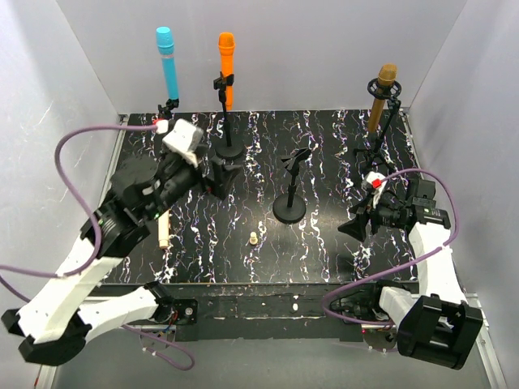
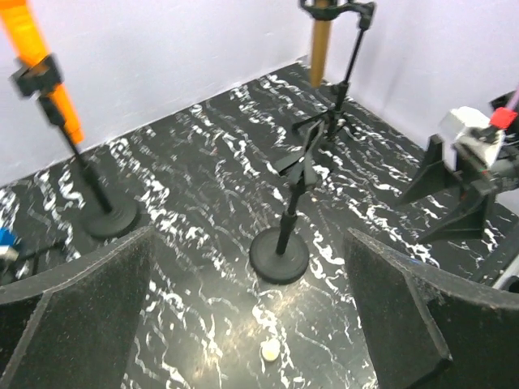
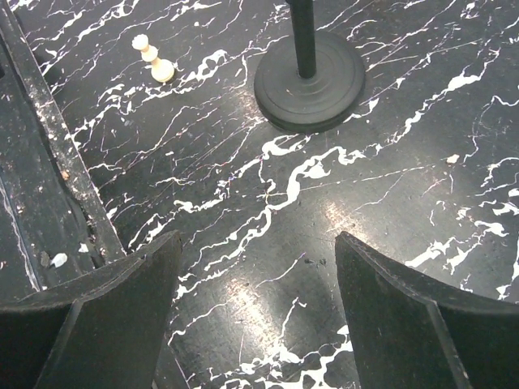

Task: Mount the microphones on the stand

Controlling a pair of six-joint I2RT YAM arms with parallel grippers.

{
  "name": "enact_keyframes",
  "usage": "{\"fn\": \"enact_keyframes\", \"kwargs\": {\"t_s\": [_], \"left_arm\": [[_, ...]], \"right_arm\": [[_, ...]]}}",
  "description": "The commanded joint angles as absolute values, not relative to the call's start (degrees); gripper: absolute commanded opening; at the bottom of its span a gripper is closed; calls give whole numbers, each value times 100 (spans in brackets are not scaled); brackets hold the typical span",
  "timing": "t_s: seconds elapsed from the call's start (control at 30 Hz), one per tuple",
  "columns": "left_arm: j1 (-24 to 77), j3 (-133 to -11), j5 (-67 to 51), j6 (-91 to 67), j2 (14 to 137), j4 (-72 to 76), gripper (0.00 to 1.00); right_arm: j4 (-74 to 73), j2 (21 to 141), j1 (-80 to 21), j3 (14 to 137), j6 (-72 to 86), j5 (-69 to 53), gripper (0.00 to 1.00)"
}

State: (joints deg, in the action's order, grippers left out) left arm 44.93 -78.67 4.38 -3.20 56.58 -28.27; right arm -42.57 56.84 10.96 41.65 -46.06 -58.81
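Okay, left gripper (image 1: 219, 177) and right gripper (image 1: 358, 226) both sat wide open, empty. Cream mic (image 1: 162, 230) lay flat at 9 o'clock of the bare stand (image 1: 290, 193), partly under the left arm (image 1: 89, 251). The step called for a mid-body grasp, then upright seating in the clip (image 1: 296, 158).

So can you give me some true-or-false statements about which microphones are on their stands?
The orange microphone sits clipped in a stand. True.
The middle stand holds a microphone. False: its clip is empty.
The left gripper grips the light blue microphone. False: it is open and empty; that microphone is in its own stand.
The golden-brown microphone stands at the back right. True.
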Motion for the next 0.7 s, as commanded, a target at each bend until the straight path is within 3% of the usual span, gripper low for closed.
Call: {"fn": "enact_keyframes", "kwargs": {"t_s": [0.0, 0.2, 0.43, 0.67], "left_arm": [[4456, -7173, 1388, -650, 5178, -3356, 98], [4447, -6619, 2196, -756, 4799, -3691, 98], [4255, -6285, 2355, -1010, 5027, -3832, 98], [2508, -5846, 1496, -1037, 5255, -3701, 98]], "right_arm": [[-4368, 5476, 1335, 4131, -4799, -6293, 83], [-4368, 5405, 1520, 4087, -4799, -6390, 83], [-4412, 5344, 1556, 4122, -4808, -6425, 83], [-4447, 5212, 1556, 4175, -4808, -6372, 83]]}}
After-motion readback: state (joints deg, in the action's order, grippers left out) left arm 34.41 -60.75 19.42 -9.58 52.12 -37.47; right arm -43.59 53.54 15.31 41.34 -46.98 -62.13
